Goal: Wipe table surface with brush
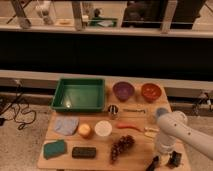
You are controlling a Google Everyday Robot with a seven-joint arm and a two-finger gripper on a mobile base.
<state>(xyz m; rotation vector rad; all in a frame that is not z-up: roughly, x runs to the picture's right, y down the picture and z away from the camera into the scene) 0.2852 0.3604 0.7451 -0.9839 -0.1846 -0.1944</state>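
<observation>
Lying near the back right of the light tan wooden surface (145, 150), the slim black-handled brush (134, 110) sits between the small metal cup (113, 109) and my white arm, in front of the purple bowl (123, 91) and orange bowl (150, 91). My claw (165, 161) hangs low over the surface's front right corner, well apart from the brush, gripping nothing I can make out; how wide it stands I cannot tell. Left of it lie dark grapes (121, 145), a white cup (103, 128) and the green plastic tray (79, 94).

Matt wooden table surface (65, 159), gripper (164, 161) above
</observation>
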